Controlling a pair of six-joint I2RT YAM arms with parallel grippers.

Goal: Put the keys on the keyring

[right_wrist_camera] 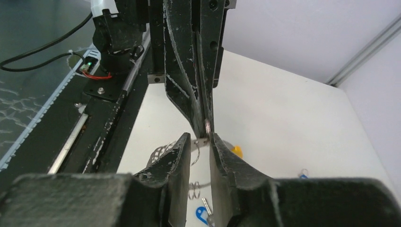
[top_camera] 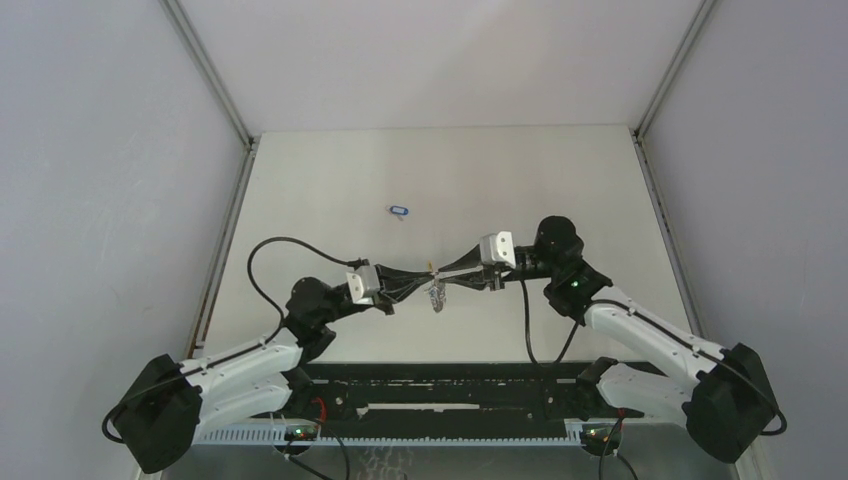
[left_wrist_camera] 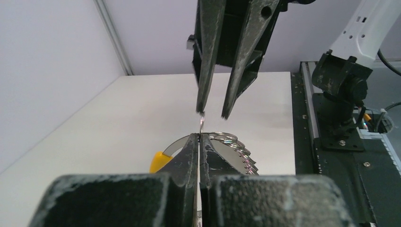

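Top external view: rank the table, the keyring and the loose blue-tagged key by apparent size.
1. table
2. keyring, bunched up
3. blue-tagged key, lying apart on the table
The last two look close, and the keyring may sit nearer the camera, so that order is unsure.

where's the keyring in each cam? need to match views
Top external: keyring mid-frame, under where left fingers and right fingers meet.
Left wrist: keyring centre, behind left fingers; yellow arc on their left.
Right wrist: keyring lower centre, behind right fingers.
Shared landmark: the meeting fingertips.
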